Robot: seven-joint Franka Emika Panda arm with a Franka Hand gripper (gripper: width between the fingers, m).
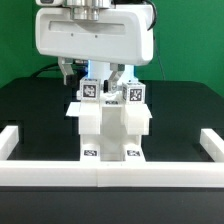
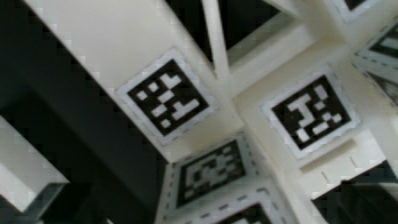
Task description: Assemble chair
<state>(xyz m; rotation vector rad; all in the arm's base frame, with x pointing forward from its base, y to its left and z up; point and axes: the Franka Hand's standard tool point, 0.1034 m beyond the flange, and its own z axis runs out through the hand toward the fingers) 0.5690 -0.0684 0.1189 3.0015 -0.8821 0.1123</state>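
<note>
At the front of the black tabletop [image 1: 40, 110], pushed up against the white rail [image 1: 110, 168] that borders it, I see the chair [image 1: 110, 125] standing as a stack of chunky white pieces. Its lower part sits right at the rail's middle, with two small tags facing the camera near the base. Higher up, two blocks carry black-and-white tags side by side, one toward the exterior view's left and one toward its right.

Directly above the chair hangs my arm's big white head [image 1: 95, 42], and the gripper [image 1: 108, 75] reaches down from it to the top of the chair. I read the jaws as spread wide, standing just over the tagged upper blocks; I see nothing pinched between them. Whether a fingertip touches the plastic, I cannot tell from here.

In the wrist view the frame is filled with tilted white faces of the chair and three clear tags, with dark gaps between the pieces. A green backdrop [image 1: 20, 40] closes the scene behind the tabletop.
</note>
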